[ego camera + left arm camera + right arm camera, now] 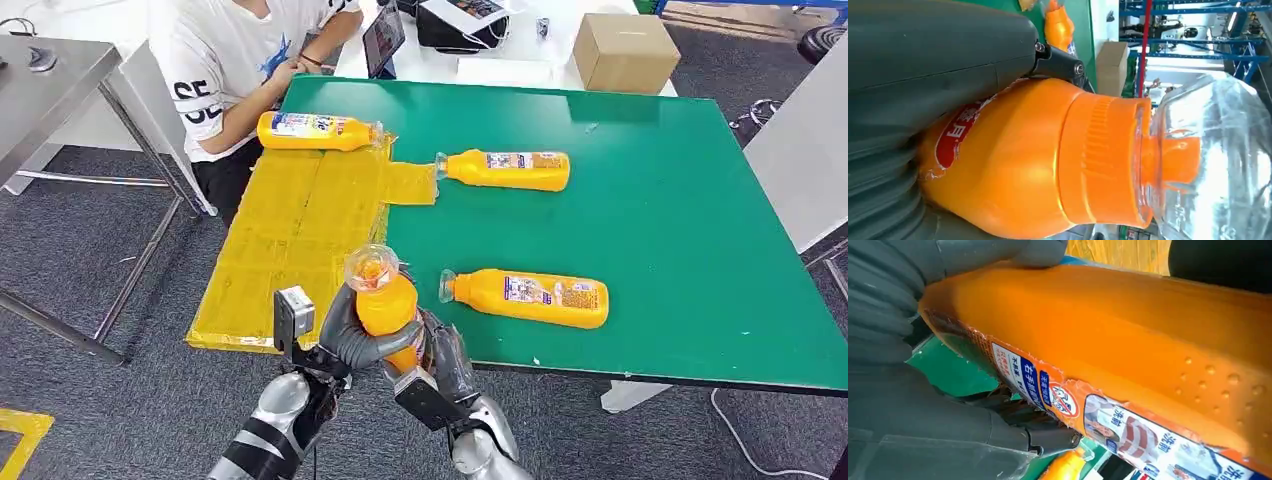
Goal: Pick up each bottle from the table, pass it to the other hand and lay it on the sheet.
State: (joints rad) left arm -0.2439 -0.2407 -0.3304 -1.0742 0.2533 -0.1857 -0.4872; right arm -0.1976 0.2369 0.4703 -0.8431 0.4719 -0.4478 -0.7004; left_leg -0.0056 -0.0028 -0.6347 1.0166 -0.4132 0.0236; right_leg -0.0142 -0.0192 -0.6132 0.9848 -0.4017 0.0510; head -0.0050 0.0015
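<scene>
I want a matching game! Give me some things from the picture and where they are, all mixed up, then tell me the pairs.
Things:
1. held bottle
2. cardboard box
3. yellow sheet
4. tablet

Places:
A. propped in front of the person
B. over the table's left edge
C. on the white table beyond
D. in both robot hands

Pairs: 1-D, 2-C, 3-B, 4-A

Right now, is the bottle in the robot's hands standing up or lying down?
Upright: the held bottle points its clear cap upward, gripped by both the left hand and right hand.
</scene>
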